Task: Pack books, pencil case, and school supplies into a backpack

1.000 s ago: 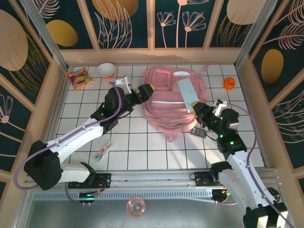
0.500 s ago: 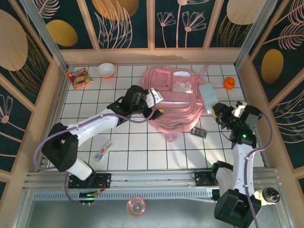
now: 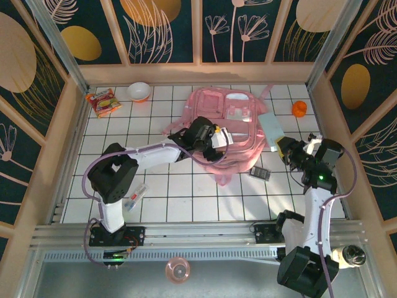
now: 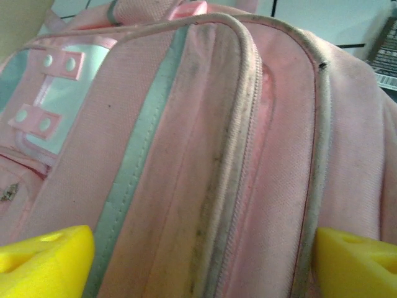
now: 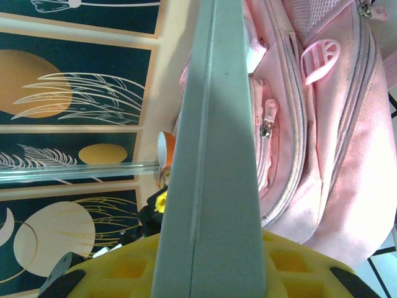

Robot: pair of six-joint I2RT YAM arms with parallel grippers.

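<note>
No text, label or number is legible.

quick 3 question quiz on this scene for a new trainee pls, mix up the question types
1. True or false: the right gripper is shut on the pencil case.
2. Fill in the missing word: the left gripper hangs over a zip seam of the backpack with its jaws ___.
3. Where does the dark grey gadget lie?
A. inside the backpack
B. on the table, beside the backpack
C. in the left gripper

Key: 1 true; 2 open; 3 B.
</note>
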